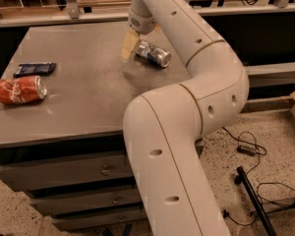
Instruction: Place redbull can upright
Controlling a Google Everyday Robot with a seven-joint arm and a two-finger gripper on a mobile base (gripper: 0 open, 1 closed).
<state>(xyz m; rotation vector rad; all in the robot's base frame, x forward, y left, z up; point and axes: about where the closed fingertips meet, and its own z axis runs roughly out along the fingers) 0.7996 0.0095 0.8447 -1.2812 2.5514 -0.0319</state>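
The redbull can (154,54), slim, silver and blue, lies on its side on the far right part of the grey table (83,97). Its silver top points right and toward the front. My gripper (130,45) hangs from the white arm (187,38) at the can's left end, right against it and just above the tabletop. A beige finger is in plain view at the can's left end.
A red cola can (18,90) lies on its side near the table's left edge. A dark flat packet (34,69) lies behind it. Drawers (64,171) run below the table's front edge. Cables and a black bar (253,200) lie on the floor at the right.
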